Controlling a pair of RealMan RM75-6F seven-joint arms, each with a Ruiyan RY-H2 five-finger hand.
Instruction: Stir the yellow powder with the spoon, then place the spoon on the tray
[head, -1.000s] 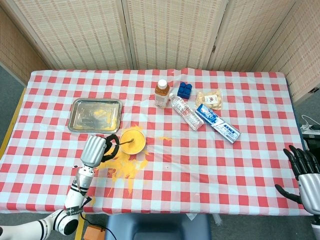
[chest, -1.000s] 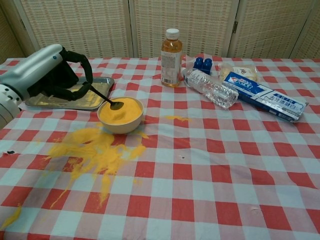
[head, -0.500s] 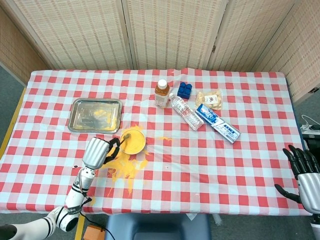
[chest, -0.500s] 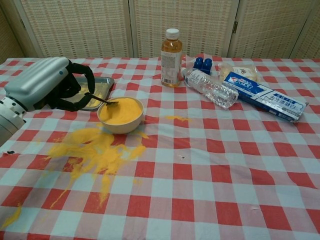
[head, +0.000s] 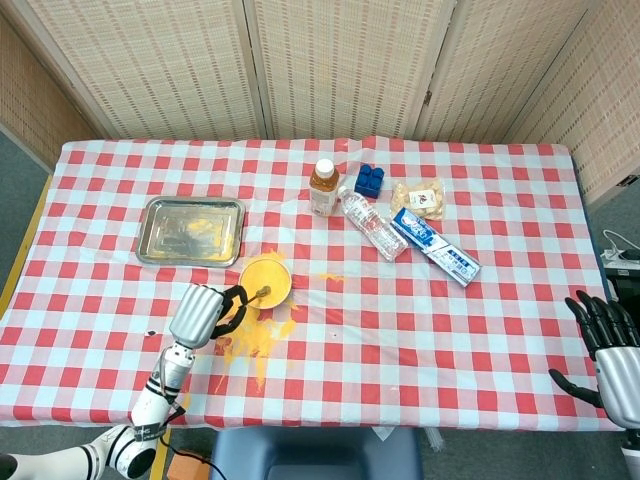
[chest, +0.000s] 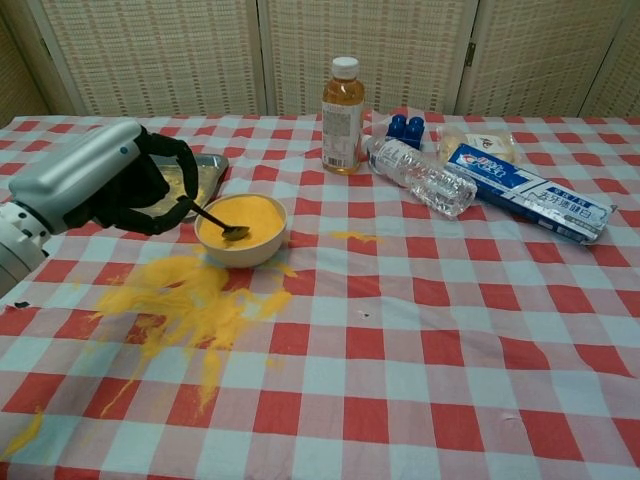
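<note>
My left hand (chest: 120, 185) has its fingers wrapped round the spoon (chest: 218, 223), whose tip sits in the yellow powder (chest: 243, 218) filling the bowl (chest: 243, 250); more powder lies spilled in front of the bowl; the tray (head: 190, 230) is just behind it; my right hand (head: 610, 350) hangs well right, fingers spread, holding nothing

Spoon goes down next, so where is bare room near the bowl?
The tray interior is free, bordering the bowl. Crowded: spilled powder in front, left robot hand beside it, bottles far right.
</note>
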